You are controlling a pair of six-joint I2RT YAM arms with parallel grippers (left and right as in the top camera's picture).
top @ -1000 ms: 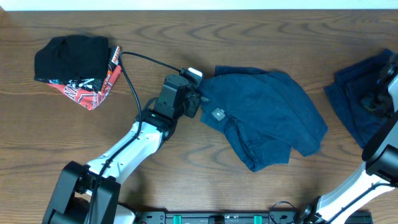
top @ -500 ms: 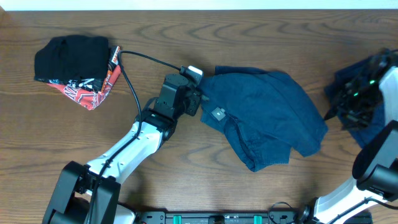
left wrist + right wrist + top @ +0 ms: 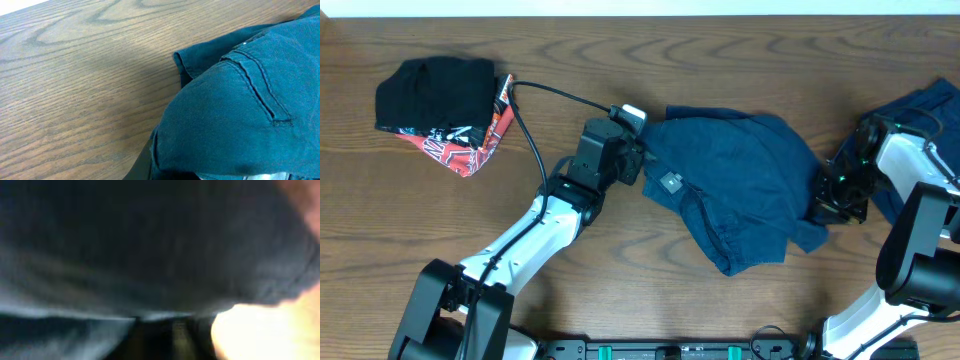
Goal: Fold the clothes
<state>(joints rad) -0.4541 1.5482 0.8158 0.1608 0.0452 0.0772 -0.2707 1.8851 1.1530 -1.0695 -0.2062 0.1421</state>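
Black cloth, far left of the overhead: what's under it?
A red printed cloth sticks out from under the black cloth along its lower and right edges. How far it runs beneath, and whether anything else lies there, is covered.

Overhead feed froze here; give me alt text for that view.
A crumpled navy garment lies mid-table, the left arm's fingers clamped on its left edge, the right arm's fingers closing at its right edge. A second navy garment sits far right, a folded black-and-red pile top left.
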